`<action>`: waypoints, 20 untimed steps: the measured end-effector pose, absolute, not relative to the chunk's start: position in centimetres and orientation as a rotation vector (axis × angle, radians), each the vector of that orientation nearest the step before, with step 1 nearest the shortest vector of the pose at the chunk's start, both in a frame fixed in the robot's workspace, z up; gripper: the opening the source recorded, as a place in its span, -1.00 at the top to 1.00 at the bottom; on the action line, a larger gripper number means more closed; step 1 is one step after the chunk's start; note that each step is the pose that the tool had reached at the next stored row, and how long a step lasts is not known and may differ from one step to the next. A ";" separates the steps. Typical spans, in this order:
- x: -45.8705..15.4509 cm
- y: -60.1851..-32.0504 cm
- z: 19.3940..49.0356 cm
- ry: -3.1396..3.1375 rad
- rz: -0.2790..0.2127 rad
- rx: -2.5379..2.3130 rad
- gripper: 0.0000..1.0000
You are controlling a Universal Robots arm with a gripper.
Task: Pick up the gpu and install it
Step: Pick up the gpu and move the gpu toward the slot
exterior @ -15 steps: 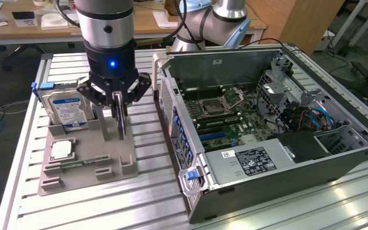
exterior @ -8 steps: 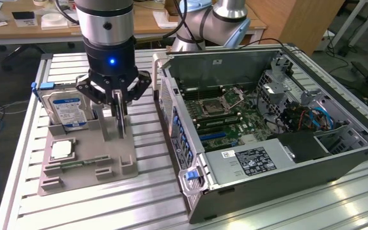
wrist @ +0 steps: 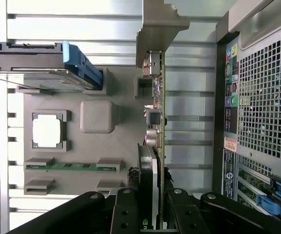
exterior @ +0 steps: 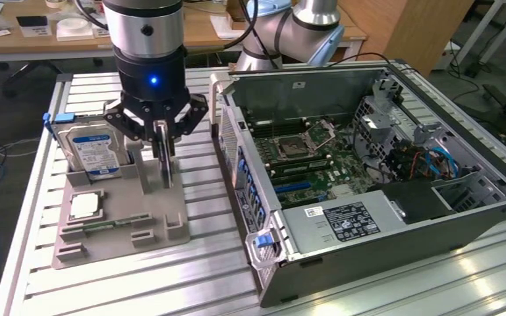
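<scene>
- Gpu (exterior: pixel 163 168) (wrist: pixel 156 122) upright on its thin edge, pinched across both flat faces by the tool (exterior: pixel 161 139) (wrist: pixel 152 217).
- Black fingers (wrist: pixel 125 214) pressed against the card on either side, near its upper edge in the exterior view.
- Green board edge and a row of connectors facing the wrist camera, with the silver end bracket (wrist: pixel 156 27) at the card's far end.
- Card's lower edge down at the grey holder tray (exterior: pixel 121 191) (wrist: pixel 125 151); seated in the slot or just clear of it, cannot tell.
- On the same tray, to the exterior view's left of the card: a hard drive (exterior: pixel 95 148) (wrist: pixel 33 73) standing on edge, close beside the tool.
- Nearer the camera on the tray: a square silver CPU chip (exterior: pixel 86 206) (wrist: pixel 46 130) lying flat in its pocket, and a green memory stick (exterior: pixel 103 226) (wrist: pixel 72 166) beside it.
- To the exterior view's right, just beside the tray: an open computer case (exterior: pixel 394 243) (wrist: pixel 262 97) lying on its side, motherboard (exterior: pixel 306 151) exposed.
- Tray and case both on the slatted aluminium worktop (exterior: pixel 209 276) (wrist: pixel 82 29).
</scene>
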State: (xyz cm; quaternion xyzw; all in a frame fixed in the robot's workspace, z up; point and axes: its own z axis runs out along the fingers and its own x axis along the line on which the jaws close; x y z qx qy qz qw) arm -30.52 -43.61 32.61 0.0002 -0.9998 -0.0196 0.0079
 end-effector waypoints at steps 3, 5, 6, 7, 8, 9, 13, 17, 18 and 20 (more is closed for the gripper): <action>-30.5 -43.6 32.8 -3.125 -0.061 0.001 0.44; -30.5 -43.6 32.9 -3.125 -0.061 0.001 0.44; -30.5 -43.6 33.0 -3.125 -0.061 0.001 0.44; -30.5 -43.6 33.0 -3.125 -0.061 0.001 0.44; -30.5 -43.6 33.1 -3.125 -0.061 0.001 0.44; -30.5 -43.6 33.1 -3.125 -0.061 0.001 0.44; -30.5 -43.6 33.4 -3.125 -0.061 0.001 0.44; -30.5 -43.6 33.8 -3.125 -0.061 0.001 0.44; -30.5 -43.6 33.9 -3.125 -0.061 0.001 0.44; -30.5 -43.6 34.1 -3.125 -0.061 0.002 0.44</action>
